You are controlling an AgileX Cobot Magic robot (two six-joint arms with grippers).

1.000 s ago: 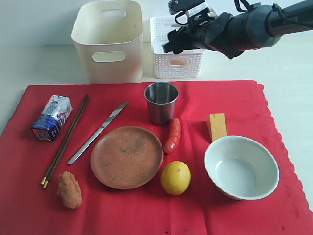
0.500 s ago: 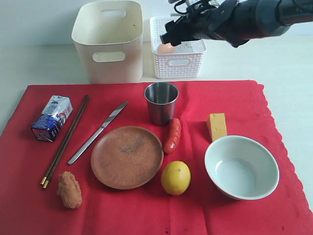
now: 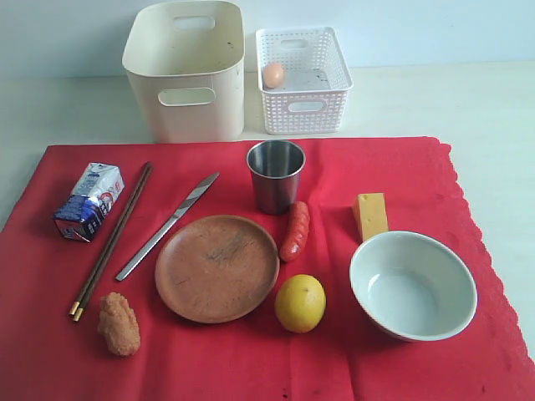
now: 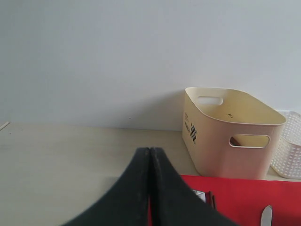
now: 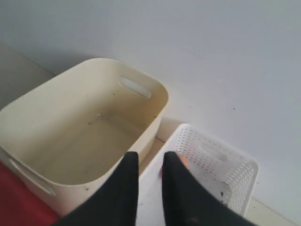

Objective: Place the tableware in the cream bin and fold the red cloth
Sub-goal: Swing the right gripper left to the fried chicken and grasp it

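Observation:
The red cloth (image 3: 418, 180) lies flat, and on it are a steel cup (image 3: 276, 175), a brown plate (image 3: 217, 267), a pale bowl (image 3: 413, 286), a knife (image 3: 167, 226) and chopsticks (image 3: 111, 241). The cream bin (image 3: 188, 117) stands empty behind the cloth. Neither arm shows in the exterior view. My left gripper (image 4: 149, 149) is shut on nothing, off to the side of the bin (image 4: 225, 136). My right gripper (image 5: 151, 155) hangs above the gap between the bin (image 5: 70, 136) and a white basket, jaws slightly apart and empty.
The white lattice basket (image 3: 305, 109) beside the bin holds an egg (image 3: 273, 74). A milk carton (image 3: 88, 201), sausage (image 3: 295, 230), lemon (image 3: 300, 303), cheese wedge (image 3: 371, 215) and fried piece (image 3: 119, 323) lie among the tableware on the cloth.
The right arm has pulled back from over the white basket and left the exterior view. The egg now lies in the basket.

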